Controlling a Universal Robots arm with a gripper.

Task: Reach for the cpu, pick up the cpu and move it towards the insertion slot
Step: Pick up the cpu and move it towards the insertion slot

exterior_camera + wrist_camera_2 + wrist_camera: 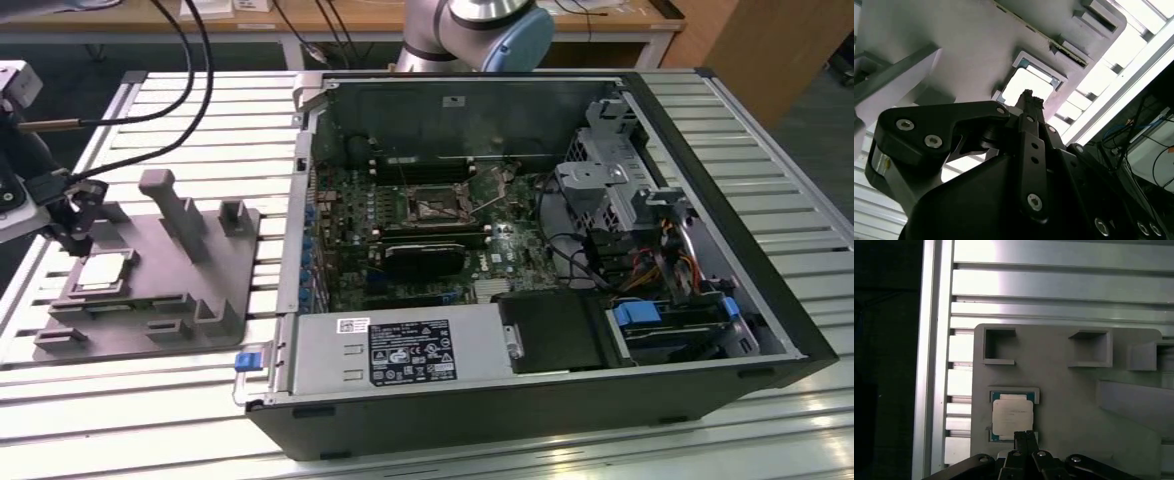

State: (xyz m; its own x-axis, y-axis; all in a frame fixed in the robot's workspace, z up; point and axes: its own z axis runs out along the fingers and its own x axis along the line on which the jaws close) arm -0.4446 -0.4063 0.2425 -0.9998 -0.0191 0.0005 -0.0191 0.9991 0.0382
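In the exterior view you see the cpu (104,272) lying flat in a recess of a grey plastic block (200,275) with upright posts, on the slatted metal bench (187,110) at the exterior view's left. It is a small square chip with a pale silvery-beige face. The gripper (76,238) hangs just above that block, close over the cpu's far edge; you cannot tell from here whether it touches. The insertion slot (435,206), a square socket with a shiny frame and a dark centre, sits on the board inside the open computer case (747,250), well apart from the chip. The arm's base (481,30) rises behind the case.

In the second wrist view you look along the black fingers (1030,145). They are pressed together into one narrow bar with nothing between them, and their tip points at the chip, which shows as a bright square in its framed recess.

In the first wrist view the chip's look is plainest to you: a light beige metal square with rounded corners, a darker greenish rim peeking out at its corners, seated squarely in the grey recess. The clenched tips overlap the chip's near edge, and the chip is not gripped.
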